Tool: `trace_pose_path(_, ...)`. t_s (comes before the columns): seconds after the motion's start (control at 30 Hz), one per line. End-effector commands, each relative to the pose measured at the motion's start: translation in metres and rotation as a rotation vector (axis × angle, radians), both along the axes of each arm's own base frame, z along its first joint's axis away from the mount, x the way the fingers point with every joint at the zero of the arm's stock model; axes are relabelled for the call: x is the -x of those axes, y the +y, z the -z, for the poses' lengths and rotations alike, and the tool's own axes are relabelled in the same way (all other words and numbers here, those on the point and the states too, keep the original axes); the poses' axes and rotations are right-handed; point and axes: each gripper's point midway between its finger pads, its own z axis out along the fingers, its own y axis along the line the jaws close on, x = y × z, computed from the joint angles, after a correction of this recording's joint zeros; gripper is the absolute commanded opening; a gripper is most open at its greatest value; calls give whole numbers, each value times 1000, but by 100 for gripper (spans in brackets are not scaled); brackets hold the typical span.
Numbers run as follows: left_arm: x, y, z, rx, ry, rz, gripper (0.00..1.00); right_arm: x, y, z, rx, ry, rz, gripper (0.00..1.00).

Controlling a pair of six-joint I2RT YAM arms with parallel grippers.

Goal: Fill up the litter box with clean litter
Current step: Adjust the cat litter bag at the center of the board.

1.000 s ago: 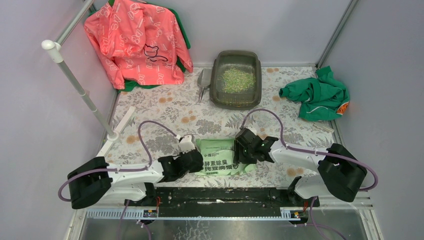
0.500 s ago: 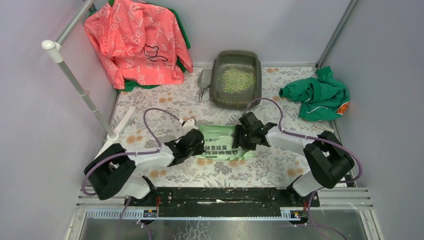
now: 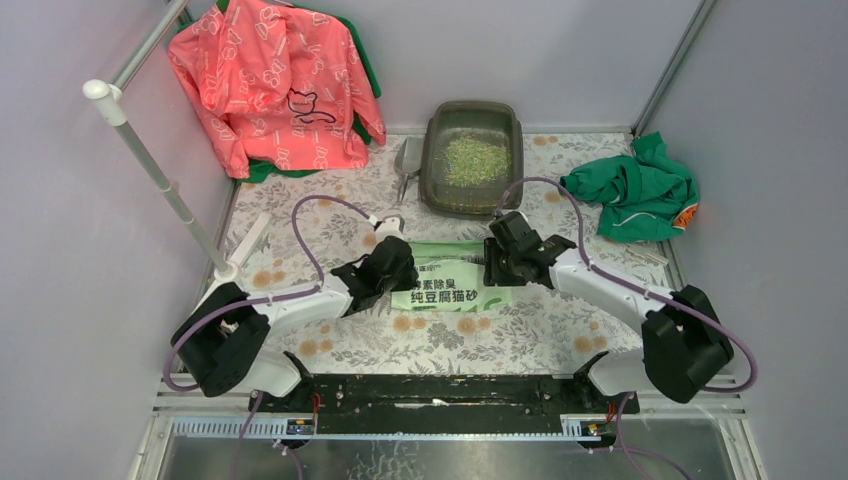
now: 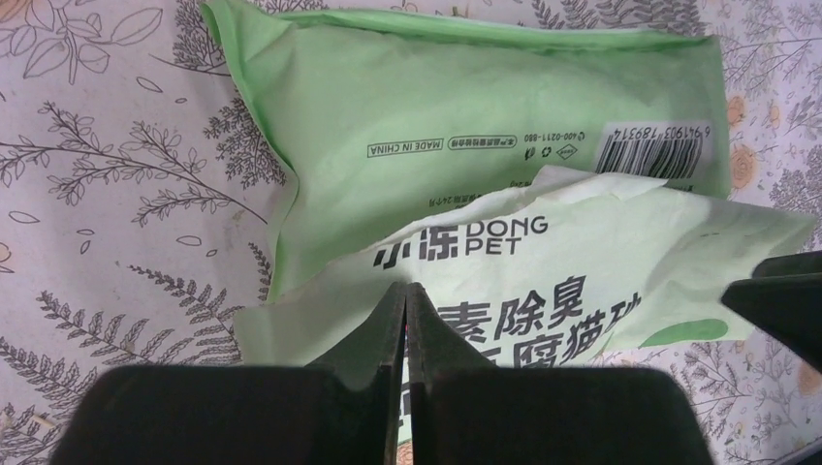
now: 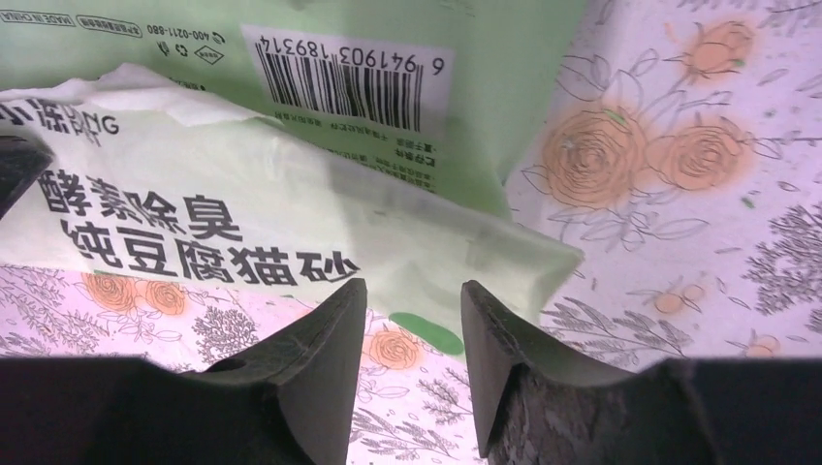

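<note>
The dark grey-olive litter box (image 3: 436,185) stands at the far middle of the floral mat, with a heap of pale green and beige clean litter (image 3: 475,160) inside. A light green printed bag (image 3: 450,283) lies flat below it. It also shows in the left wrist view (image 4: 465,145) and the right wrist view (image 5: 242,223). My left gripper (image 3: 397,268) (image 4: 405,288) is shut on the bag's left edge. My right gripper (image 3: 498,262) (image 5: 414,291) is open at the bag's right end. The bag's lower edge lies between its fingertips.
A small grey scoop (image 3: 408,160) lies just left of the litter box. A pink jacket (image 3: 275,85) hangs at the back left and a green garment (image 3: 632,190) lies at the right. A white pole (image 3: 160,175) slants along the left wall.
Both arms have reached further from their bases. The bag has moved with them up the mat, closer to the litter box.
</note>
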Motion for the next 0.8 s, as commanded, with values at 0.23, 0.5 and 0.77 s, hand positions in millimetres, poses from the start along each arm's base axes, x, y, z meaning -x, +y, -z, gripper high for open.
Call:
trace_pose_path(0.23, 6, -12, 3, -18, 12, 55, 6, 29, -29, 19, 67, 53, 26, 42)
trace_pose_path(0.5, 7, -8, 14, -58, 23, 63, 6, 58, -44, 58, 91, 156, 88, 33)
trace_pose_path(0.77, 38, -9, 46, -96, 107, 101, 6, 65, -37, 52, 89, 153, 62, 30)
